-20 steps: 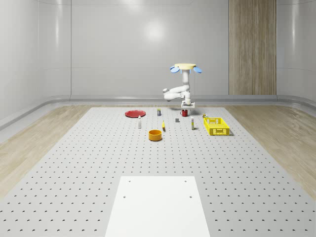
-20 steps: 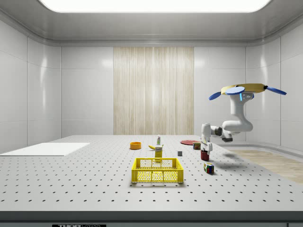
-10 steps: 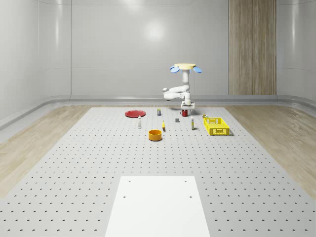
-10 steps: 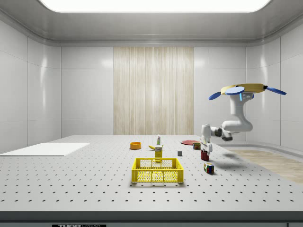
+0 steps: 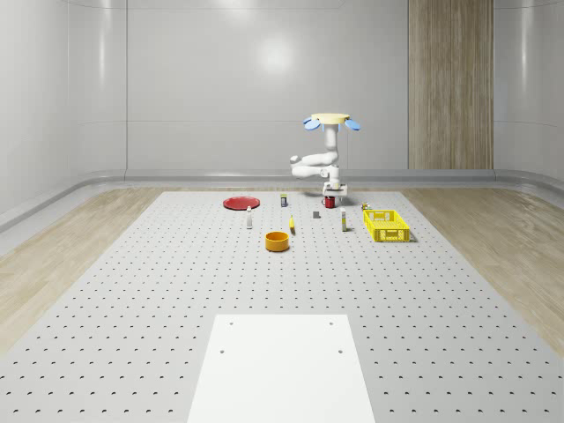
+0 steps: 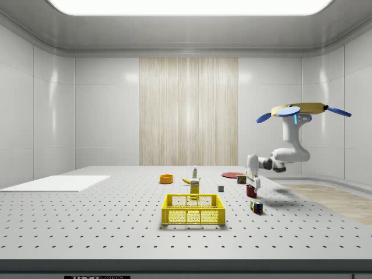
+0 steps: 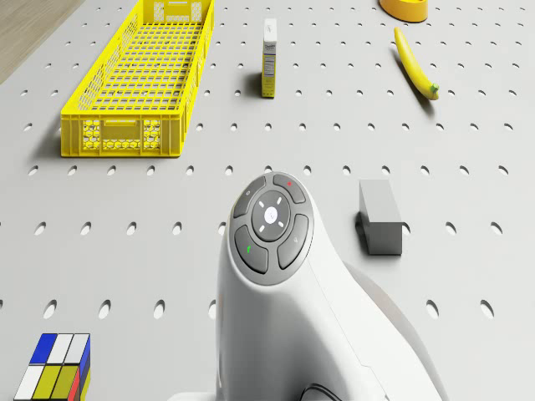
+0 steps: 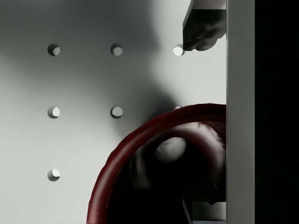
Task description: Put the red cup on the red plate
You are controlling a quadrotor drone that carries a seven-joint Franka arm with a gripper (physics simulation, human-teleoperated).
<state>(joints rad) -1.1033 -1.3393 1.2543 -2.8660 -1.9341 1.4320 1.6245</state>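
The red cup stands upright on the perforated table, right of the flat red plate in the whole-scene view. The drone hovers above the cup with the arm bent down. My gripper hangs just over the cup, pointing down. In the wrist view the gripper is open and straddles the cup's rim. One finger is outside the wall and the other is down inside the cup. In the side view the plate lies beyond the gripper.
A yellow basket, an orange bowl, a banana, a small carton and a grey block lie around the cup. A colour cube sits close by. A white sheet lies at the table's near end.
The arm's elbow has shifted a little and the gripper has edged slightly towards the whole-scene view's left over the cup. The cup and drone have stayed put.
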